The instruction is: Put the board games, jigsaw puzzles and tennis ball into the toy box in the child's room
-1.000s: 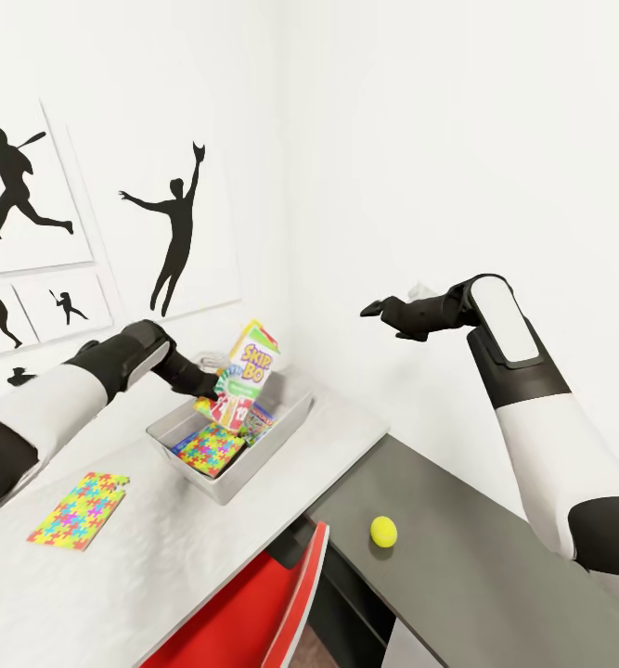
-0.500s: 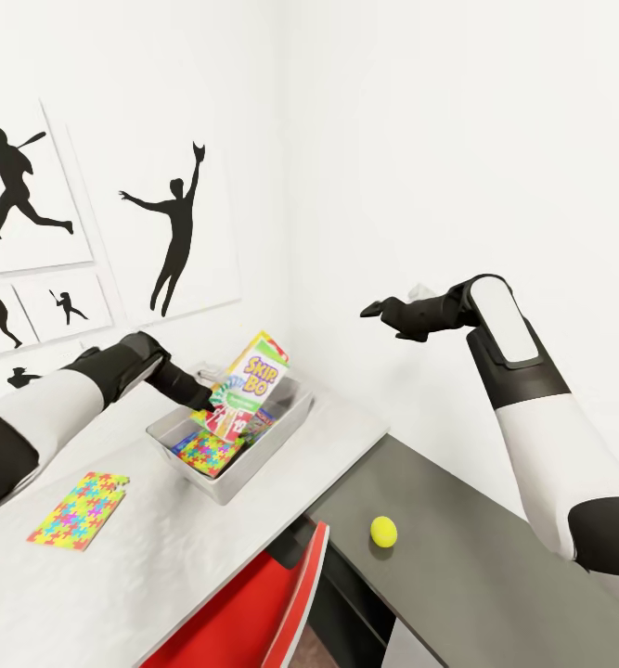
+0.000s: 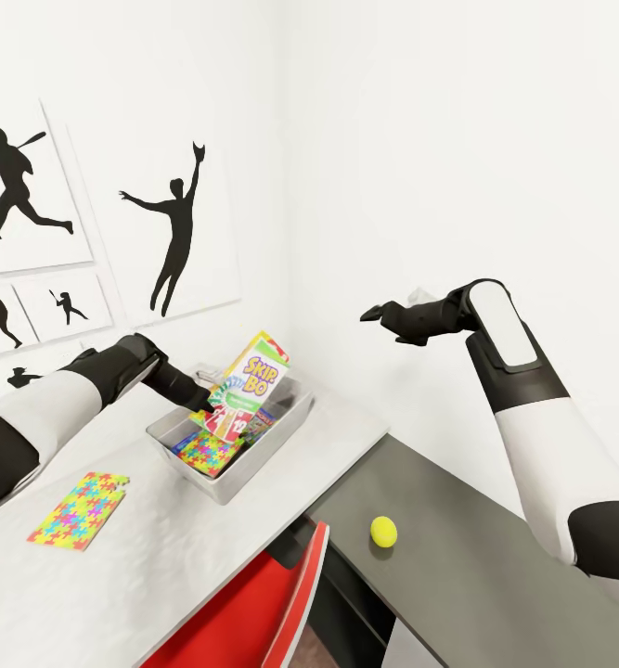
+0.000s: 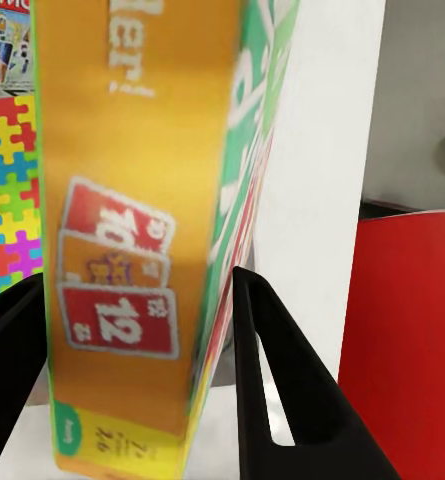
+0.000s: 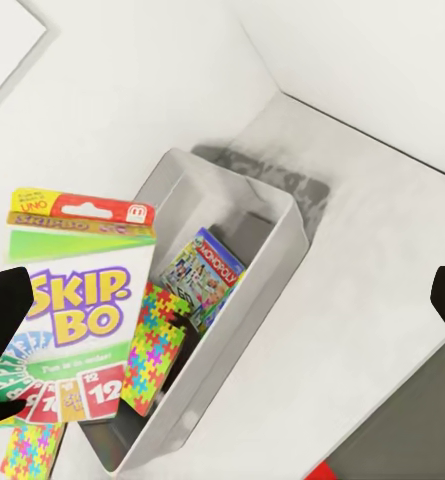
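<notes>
Head view, grey table [image 3: 161, 557], white walls [image 3: 420, 139], silhouette pictures [image 3: 174, 223], wall-side toy box [image 3: 244, 464]

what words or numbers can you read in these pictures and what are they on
"SKIP-BO": front of the card game box held in the left gripper over the grey bin.
"UNO": small label at the box's top corner, right wrist view.
"12": red card printed on the box's front and side.
"MONOPOLY": game box lying in the bin.
Other small print on the boxes is too blurred to read.
</notes>
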`<state>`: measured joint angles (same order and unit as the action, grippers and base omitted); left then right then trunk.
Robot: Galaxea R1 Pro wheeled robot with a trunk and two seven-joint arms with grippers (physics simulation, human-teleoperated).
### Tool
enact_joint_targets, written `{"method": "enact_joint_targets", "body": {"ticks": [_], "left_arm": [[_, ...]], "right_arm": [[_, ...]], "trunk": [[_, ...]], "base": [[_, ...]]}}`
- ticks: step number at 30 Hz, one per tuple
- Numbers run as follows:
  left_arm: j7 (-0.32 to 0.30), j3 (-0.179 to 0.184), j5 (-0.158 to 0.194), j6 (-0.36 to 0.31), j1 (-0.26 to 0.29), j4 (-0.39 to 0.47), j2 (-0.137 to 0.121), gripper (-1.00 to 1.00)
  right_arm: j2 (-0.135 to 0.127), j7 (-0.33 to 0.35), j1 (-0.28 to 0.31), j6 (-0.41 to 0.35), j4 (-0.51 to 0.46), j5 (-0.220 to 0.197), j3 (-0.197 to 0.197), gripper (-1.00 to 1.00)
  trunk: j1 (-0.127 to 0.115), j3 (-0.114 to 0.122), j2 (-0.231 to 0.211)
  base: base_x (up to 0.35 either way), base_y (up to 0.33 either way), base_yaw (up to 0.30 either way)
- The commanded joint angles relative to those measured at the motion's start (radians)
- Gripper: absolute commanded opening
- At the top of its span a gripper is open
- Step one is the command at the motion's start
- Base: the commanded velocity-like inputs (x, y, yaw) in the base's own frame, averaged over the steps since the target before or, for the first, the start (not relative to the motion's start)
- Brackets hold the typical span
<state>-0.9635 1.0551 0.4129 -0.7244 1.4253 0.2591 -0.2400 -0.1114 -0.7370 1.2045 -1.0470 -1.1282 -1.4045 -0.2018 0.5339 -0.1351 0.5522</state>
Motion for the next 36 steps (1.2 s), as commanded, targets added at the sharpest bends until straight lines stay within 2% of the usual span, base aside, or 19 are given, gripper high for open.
{"method": "enact_joint_targets", "body": {"ticks": [1,13,36], "left_arm": [[-0.001,0.005,0.006,-0.006,0.001,0.001,0.000,-1.00],[0.001,-0.002,0.006,-0.010,0.002,-0.026,0.002,-1.00],[0.008,-0.005,0.006,-0.003,0.010,-0.026,0.000,-1.00]], "right_arm": [[-0.001,-0.010,0.001,0.000,-0.001,-0.010,-0.002,1.00],[-0.001,-0.011,0.000,0.001,-0.001,-0.013,0.008,1.00],[-0.001,-0.009,0.000,0.000,-0.001,-0.013,0.007,1.00]], "trunk": [[0.000,-0.002,0.002],[0.000,-0.004,0.002],[0.000,-0.040,0.002]], "base": [[0.000,0.000,0.000],[0.000,0.000,0.000],[0.000,0.000,0.000]]}}
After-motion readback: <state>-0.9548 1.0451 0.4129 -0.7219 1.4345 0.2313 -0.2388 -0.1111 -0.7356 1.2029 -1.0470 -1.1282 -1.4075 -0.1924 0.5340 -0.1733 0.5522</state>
